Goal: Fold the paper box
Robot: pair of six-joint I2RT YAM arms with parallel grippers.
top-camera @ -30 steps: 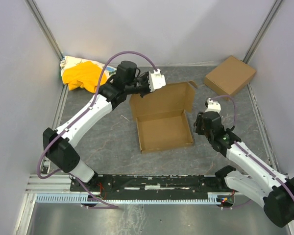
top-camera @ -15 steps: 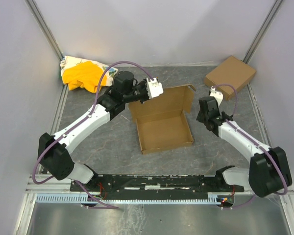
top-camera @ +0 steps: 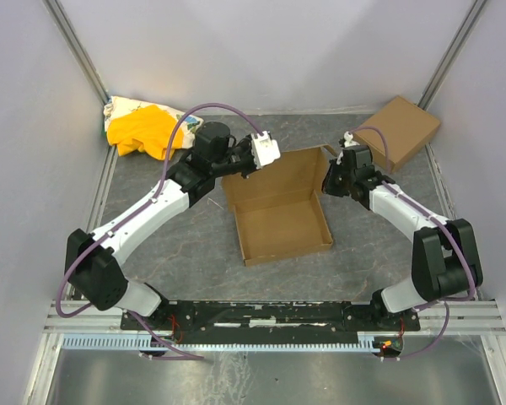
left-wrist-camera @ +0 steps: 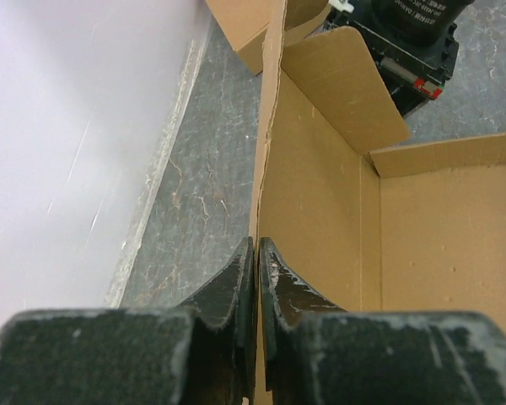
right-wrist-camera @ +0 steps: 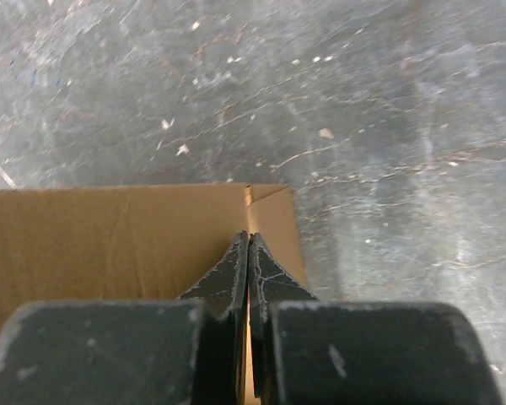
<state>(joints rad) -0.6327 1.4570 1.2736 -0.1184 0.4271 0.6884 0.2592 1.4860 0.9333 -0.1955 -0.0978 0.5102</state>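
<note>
The paper box [top-camera: 282,224] lies open in the middle of the table, its tray flat and its lid [top-camera: 278,173] standing up at the back. My left gripper [top-camera: 234,165] is shut on the middle of the lid's top edge; in the left wrist view the thin cardboard edge [left-wrist-camera: 266,126] runs out from between the fingers of the left gripper [left-wrist-camera: 257,246]. My right gripper [top-camera: 327,180] is at the lid's right end by the side flap [top-camera: 330,152]. In the right wrist view the right gripper [right-wrist-camera: 248,240] is shut, its tips over the brown cardboard [right-wrist-camera: 110,236] beside a crease. Nothing shows between its fingers.
A second closed brown box [top-camera: 396,128] sits at the back right corner. A yellow-and-white cloth bundle [top-camera: 139,126] lies at the back left. White walls enclose the grey table [top-camera: 169,245] on three sides. The right arm [left-wrist-camera: 413,34] shows beyond the lid in the left wrist view.
The right arm has swung away from the tray's right side, back and left to the lid's right end, and its gripper has shut. The left gripper has barely moved, still on the lid.
</note>
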